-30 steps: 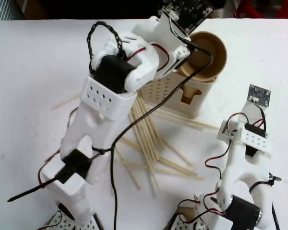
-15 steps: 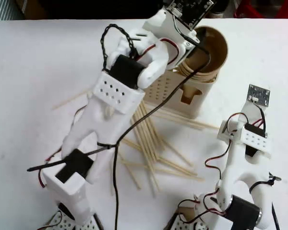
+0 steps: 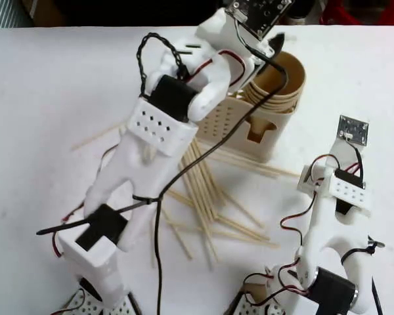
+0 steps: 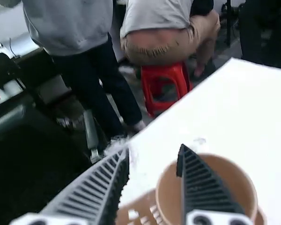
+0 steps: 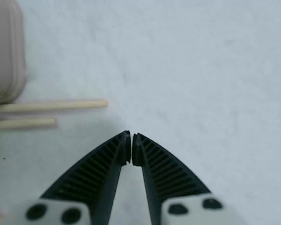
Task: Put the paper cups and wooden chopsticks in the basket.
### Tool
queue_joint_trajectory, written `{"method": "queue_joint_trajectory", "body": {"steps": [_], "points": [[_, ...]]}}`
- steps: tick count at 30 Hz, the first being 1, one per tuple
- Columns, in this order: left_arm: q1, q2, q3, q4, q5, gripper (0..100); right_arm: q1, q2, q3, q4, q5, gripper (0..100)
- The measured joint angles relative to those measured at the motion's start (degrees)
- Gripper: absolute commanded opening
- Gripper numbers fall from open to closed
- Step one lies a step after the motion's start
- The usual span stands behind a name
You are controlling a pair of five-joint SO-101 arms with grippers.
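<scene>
A stack of brown paper cups [image 3: 284,82] stands in the cream perforated basket [image 3: 233,125] at the back of the table. My left gripper [image 3: 270,47] hovers over the stack. In the left wrist view it [image 4: 154,151] is open, with one finger inside the top cup [image 4: 241,183] and the other outside its rim, above the basket [image 4: 136,213]. Several wooden chopsticks [image 3: 203,190] lie scattered on the table in front of the basket. My right gripper [image 5: 131,149] is shut and empty just above the table, near two chopstick ends [image 5: 51,105] and a basket corner [image 5: 7,51].
The white table [image 3: 46,85] has free room to the left and at the far right. The right arm [image 3: 345,190] stands at the front right, the left arm's cable [image 3: 159,216] hangs over the chopsticks. A red stool [image 4: 166,84] and people are beyond the table's far edge.
The left arm swung farther over the basket. The top cup, tilted and wide open to the camera before, now sits lower on the stack. The right arm has not moved.
</scene>
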Motion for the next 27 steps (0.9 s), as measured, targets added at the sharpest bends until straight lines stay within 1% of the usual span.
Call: {"method": "queue_joint_trajectory", "body": {"steps": [7,12,16,20,27], "points": [[0.9,0.0,0.0,12.4,0.0,18,0.0,0.0,0.0,0.0,0.3,2.5],[1.1,0.2,0.8,16.7,0.0,18,0.0,0.0,0.0,0.0,0.3,2.5],[1.1,1.9,6.2,16.3,0.3,18,0.0,0.0,0.0,0.0,0.3,2.5],[1.2,3.4,11.5,13.0,0.1,18,0.0,0.0,0.0,0.0,0.3,2.5],[1.3,3.5,10.1,11.6,0.1,18,-0.1,0.0,0.0,0.0,0.3,2.5]]}}
